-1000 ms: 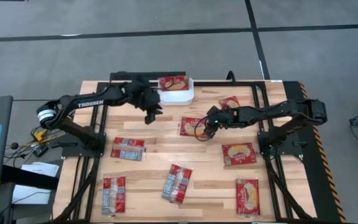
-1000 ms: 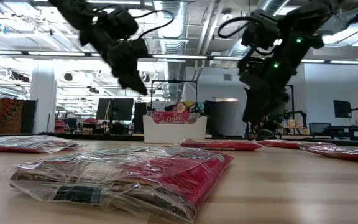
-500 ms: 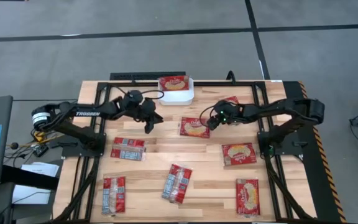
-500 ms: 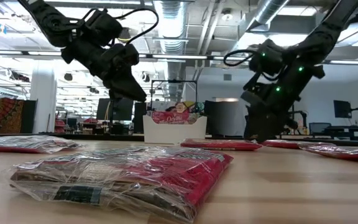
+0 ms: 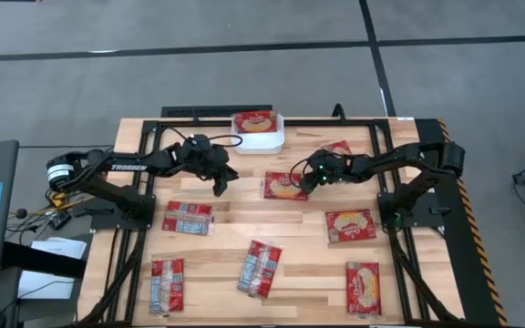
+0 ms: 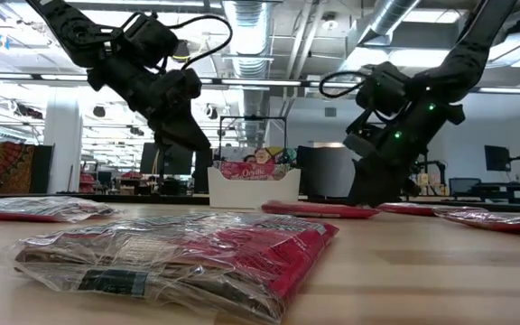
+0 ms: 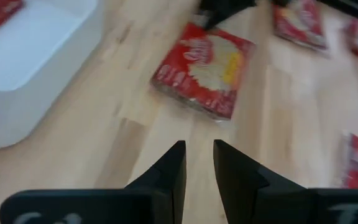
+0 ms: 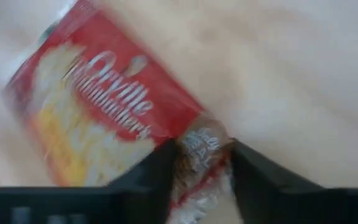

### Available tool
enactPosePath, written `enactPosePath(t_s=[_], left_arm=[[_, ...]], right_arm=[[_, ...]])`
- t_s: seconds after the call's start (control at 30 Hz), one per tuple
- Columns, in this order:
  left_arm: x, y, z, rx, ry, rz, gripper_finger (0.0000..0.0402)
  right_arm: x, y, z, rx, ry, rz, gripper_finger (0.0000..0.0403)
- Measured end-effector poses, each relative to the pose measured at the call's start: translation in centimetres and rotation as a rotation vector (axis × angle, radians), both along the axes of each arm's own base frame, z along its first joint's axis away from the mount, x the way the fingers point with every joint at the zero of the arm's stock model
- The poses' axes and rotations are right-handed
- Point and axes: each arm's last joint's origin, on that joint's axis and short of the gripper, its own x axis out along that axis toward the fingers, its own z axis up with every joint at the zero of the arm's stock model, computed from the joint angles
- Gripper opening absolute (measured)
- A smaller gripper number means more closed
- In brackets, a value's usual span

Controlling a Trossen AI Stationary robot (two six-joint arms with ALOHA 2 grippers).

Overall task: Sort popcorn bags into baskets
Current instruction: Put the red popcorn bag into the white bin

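Several red popcorn packets lie flat on the wooden table. One more lies in the white basket (image 5: 272,138) at the far edge. My right gripper (image 5: 304,180) (image 8: 201,163) is open and low at the right end of the middle packet (image 5: 283,186) (image 8: 104,112), which shows its pale picture side. One finger stands on each side of that end. My left gripper (image 5: 219,188) (image 7: 199,146) hangs above bare wood between the basket and the left packets. Its fingers are a narrow gap apart and hold nothing. My right gripper straddles the middle packet's clear end seal (image 8: 199,148), slanting down from the table's right. Whether its fingers (image 8: 159,169) touch the seal I cannot tell. The packet lies flat on the table.
Other packets lie at the far right (image 5: 338,148), right (image 5: 350,225), near right (image 5: 363,287), near middle (image 5: 261,268), left (image 5: 188,218) and near left (image 5: 167,284). Black frame rails run along the table's left, right and far sides. Bare wood lies between the packets.
My left gripper has drawn back from beside the basket toward the near edge and come lower. My right arm has lowered and tipped its gripper down onto the right end of the middle packet. The packets have stayed where they were.
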Motion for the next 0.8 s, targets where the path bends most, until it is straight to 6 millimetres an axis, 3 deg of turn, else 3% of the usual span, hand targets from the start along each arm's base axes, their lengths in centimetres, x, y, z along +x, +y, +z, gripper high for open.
enactPosePath(t_s=[0.1, 0.17, 0.37, 0.6, 0.8], left_arm=[[-0.1, 0.2, 0.0, 0.028, 0.016, 0.066, 0.0067], [-0.1, 0.3, 0.0, 0.037, 0.021, 0.088, 0.0069], [-0.1, 0.2, -0.1, 0.016, 0.014, 0.061, 0.0108], [0.1, -0.2, 0.0, -0.016, -0.005, -0.011, 0.0212], [0.7, -0.9, 0.6, 0.037, -0.063, -0.037, 0.0282]], right_arm=[[0.1, 0.5, 0.0, 0.005, -0.002, 0.070, 0.0049], [0.3, 0.8, 0.1, -0.015, -0.009, 0.093, 0.0017], [1.4, 2.5, 1.3, -0.191, -0.085, 0.221, 0.0006], [2.3, 5.7, 5.2, -0.549, -0.141, 0.237, 0.0005], [2.2, 7.6, 7.8, -0.738, -0.166, 0.205, 0.0004]])
